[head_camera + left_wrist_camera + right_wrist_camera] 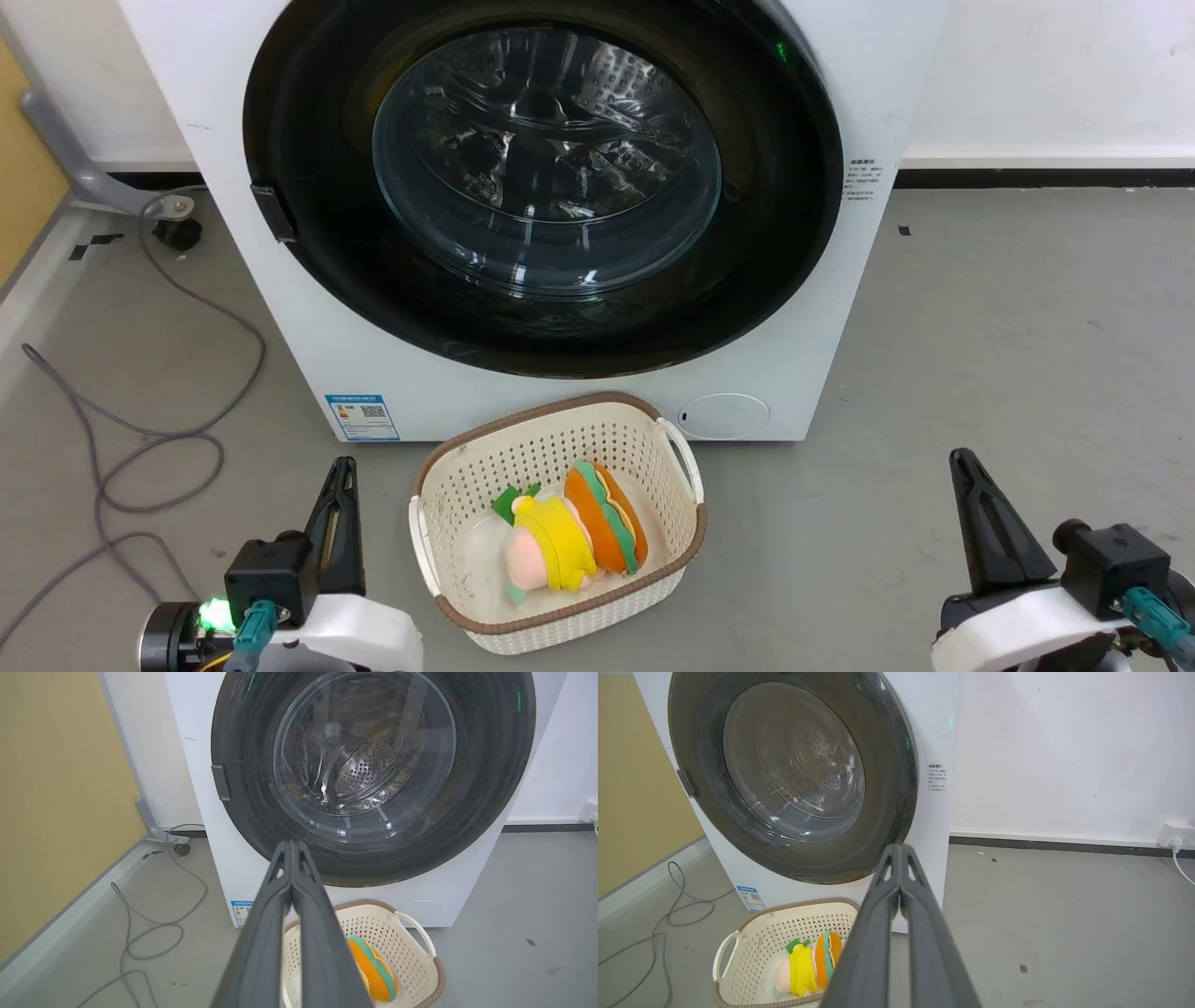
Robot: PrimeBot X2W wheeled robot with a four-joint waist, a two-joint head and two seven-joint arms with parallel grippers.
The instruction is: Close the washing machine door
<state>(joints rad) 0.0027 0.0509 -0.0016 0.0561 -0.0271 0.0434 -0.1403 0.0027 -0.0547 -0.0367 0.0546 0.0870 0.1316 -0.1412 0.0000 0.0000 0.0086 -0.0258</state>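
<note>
left end effector [342, 476] clenched, empty | right end effector [966, 471] clenched, empty | door [546, 177] ahead of both, flush on washing machine [327, 373] | task looks done, nothing left

- The right gripper [900, 853] rises from the bottom edge, its two dark fingers pressed together with nothing between them.
- Beyond it, the door [887, 793] lies flush in the washer [934, 732].
- A basket [756, 947] stands on the floor just before the washer, holding a yellow toy [802, 970] and a burger toy [827, 951].
- A cable [681, 895] loops at the left.
</note>
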